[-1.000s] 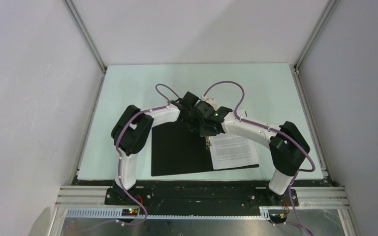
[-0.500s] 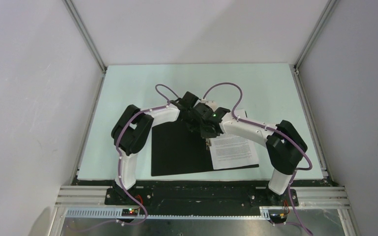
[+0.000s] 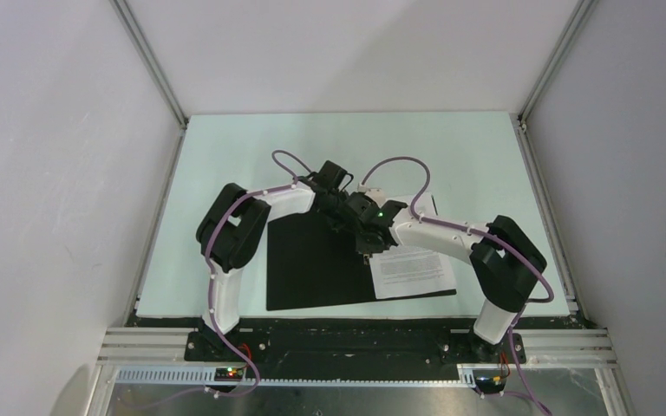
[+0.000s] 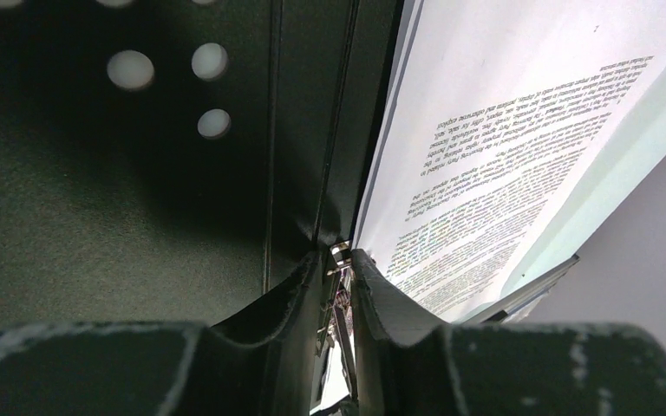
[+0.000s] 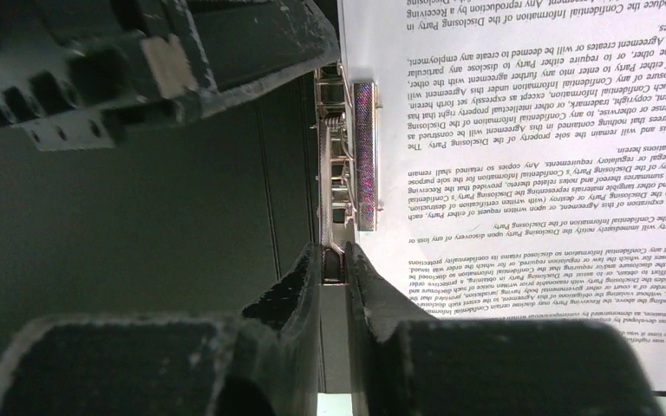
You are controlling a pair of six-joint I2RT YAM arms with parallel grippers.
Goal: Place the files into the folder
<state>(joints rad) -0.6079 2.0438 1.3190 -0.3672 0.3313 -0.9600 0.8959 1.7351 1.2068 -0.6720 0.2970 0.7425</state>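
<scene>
Folder (image 3: 316,269) open flat on worktop (image 3: 225,156), files (image 3: 412,269) on its right half.
At spine, left end effector (image 4: 338,260) and right end effector (image 5: 334,256) each pinch metal clip (image 5: 364,156), nearly pressed together; overhead view hides the tips; sheet count unreadable.

A pale green table (image 3: 243,147) is lying between white walls (image 3: 52,173), with aluminium rails (image 3: 149,61) running along its left and right edges.

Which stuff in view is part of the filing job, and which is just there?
Job: paper sheets, folder, metal clip in the folder, left gripper, right gripper.
Just there: table, purple cables.
</scene>
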